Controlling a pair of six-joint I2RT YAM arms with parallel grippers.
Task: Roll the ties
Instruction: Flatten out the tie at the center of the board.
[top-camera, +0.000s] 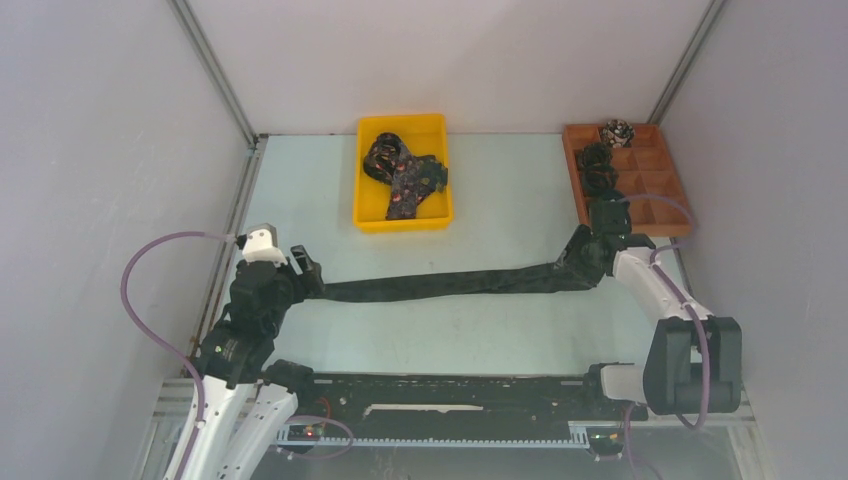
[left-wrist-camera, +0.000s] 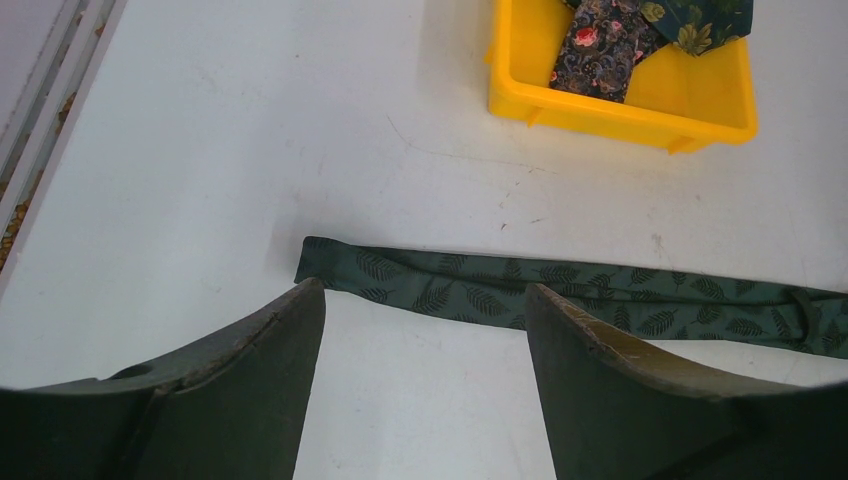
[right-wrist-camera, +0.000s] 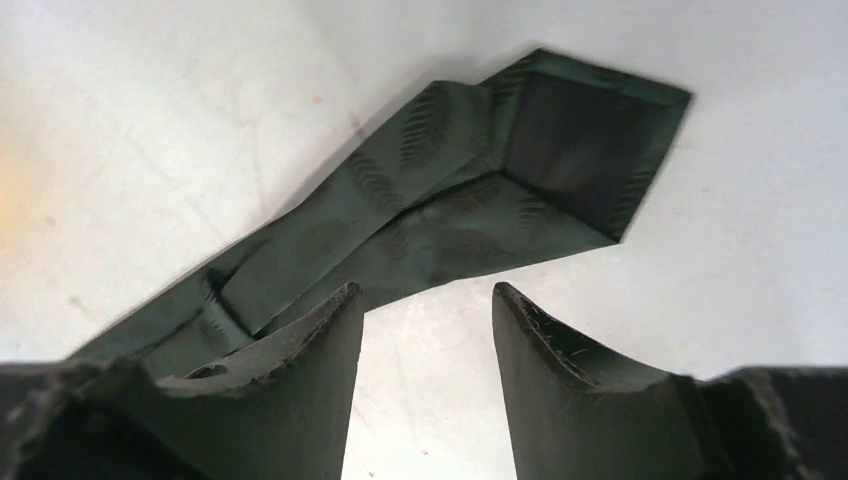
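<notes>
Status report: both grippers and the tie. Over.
Left gripper open at the narrow end. Right gripper open at the wide end. Green tie flat on the table, unrolled. Yellow bin behind it, apart.

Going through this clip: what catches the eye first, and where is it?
A long dark green tie lies stretched across the middle, its ends by the left hand and right hand, both open. Behind it, a yellow bin holds patterned ties; at the back right, a brown tray holds rolled ties.
</notes>
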